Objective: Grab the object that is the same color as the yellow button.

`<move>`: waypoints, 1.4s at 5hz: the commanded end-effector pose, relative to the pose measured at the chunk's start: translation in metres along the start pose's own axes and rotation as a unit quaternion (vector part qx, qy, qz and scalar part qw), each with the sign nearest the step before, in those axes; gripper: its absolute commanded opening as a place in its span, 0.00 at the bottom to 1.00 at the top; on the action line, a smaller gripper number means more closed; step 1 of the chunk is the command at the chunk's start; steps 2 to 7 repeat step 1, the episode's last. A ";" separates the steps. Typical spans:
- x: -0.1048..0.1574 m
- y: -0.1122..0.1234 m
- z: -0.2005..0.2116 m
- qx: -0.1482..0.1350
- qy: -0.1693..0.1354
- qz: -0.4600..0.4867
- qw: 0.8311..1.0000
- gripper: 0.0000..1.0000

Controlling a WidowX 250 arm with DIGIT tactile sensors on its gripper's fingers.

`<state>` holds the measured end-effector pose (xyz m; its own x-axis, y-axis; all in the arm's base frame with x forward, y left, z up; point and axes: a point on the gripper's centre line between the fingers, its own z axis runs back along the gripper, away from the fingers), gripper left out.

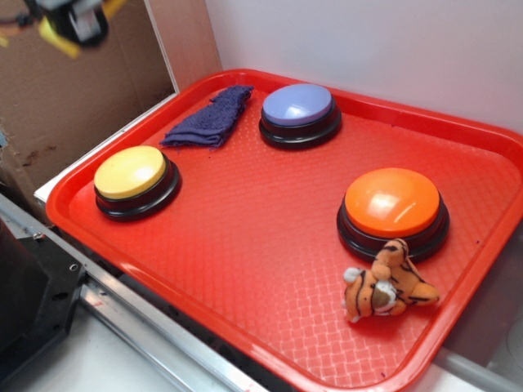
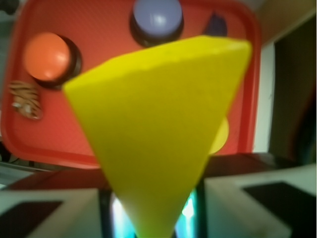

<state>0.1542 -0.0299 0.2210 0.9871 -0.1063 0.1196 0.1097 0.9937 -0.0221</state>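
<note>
The smooth yellow cheese-like wedge (image 2: 153, 134) hangs clamped in the gripper (image 1: 75, 24) at the exterior view's upper left corner, off the red tray (image 1: 245, 278), point toward the wrist camera.

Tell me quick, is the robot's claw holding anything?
End effector: closed on the smooth yellow wedge-shaped block, lifted high above the red plastic tray.
</note>
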 end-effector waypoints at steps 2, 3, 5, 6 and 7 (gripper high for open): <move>-0.001 -0.019 0.079 0.024 0.002 -0.029 0.999 0.00; -0.001 -0.019 0.079 0.024 0.002 -0.029 0.999 0.00; -0.001 -0.019 0.079 0.024 0.002 -0.029 0.999 0.00; -0.001 -0.019 0.079 0.024 0.002 -0.029 0.999 0.00; -0.001 -0.019 0.079 0.024 0.002 -0.029 0.999 0.00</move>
